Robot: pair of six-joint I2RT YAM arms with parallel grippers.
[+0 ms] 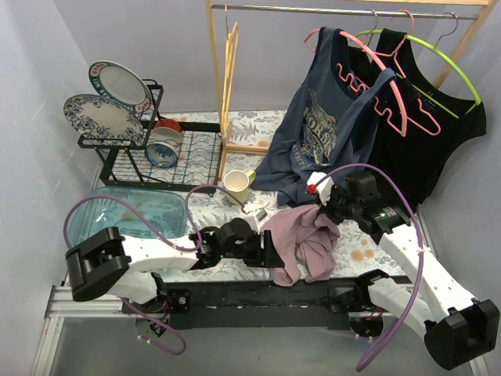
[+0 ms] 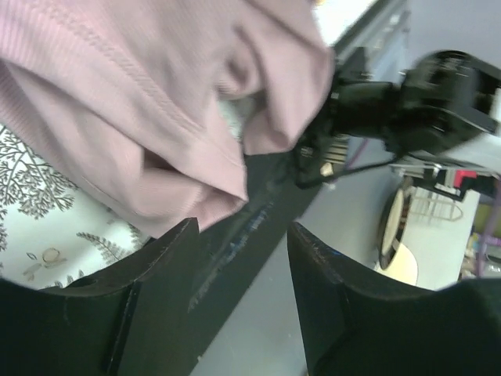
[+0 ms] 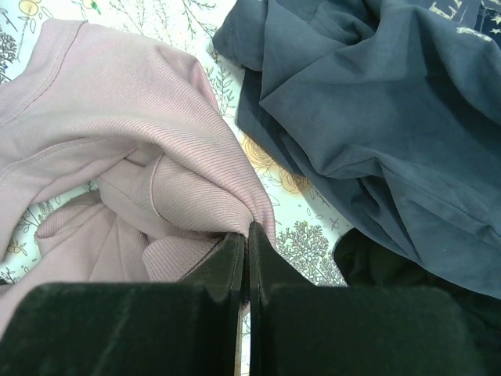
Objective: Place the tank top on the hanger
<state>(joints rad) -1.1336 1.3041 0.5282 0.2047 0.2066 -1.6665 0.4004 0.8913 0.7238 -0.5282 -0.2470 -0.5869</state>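
Note:
The dusty-pink tank top (image 1: 307, 241) lies bunched on the floral cloth at the table's front middle. My right gripper (image 1: 319, 206) is shut on a fold at its far edge; in the right wrist view the jaws (image 3: 248, 235) pinch the pink ribbed fabric (image 3: 133, 149). My left gripper (image 1: 272, 254) is at the top's left edge. In the left wrist view it (image 2: 243, 235) is open and empty, with the pink fabric (image 2: 141, 94) just beyond the left fingertip. The thin yellow-orange hanger (image 1: 229, 74) hangs edge-on at the left end of the rail, bare.
A navy printed tank top (image 1: 321, 125) on a pink wavy hanger (image 1: 376, 78) and a black top (image 1: 427, 141) on a lime-green hanger (image 1: 438, 55) hang at the back right. A dish rack (image 1: 149, 133) with plates, a mug (image 1: 237, 186) and a blue tray (image 1: 125, 211) stand on the left.

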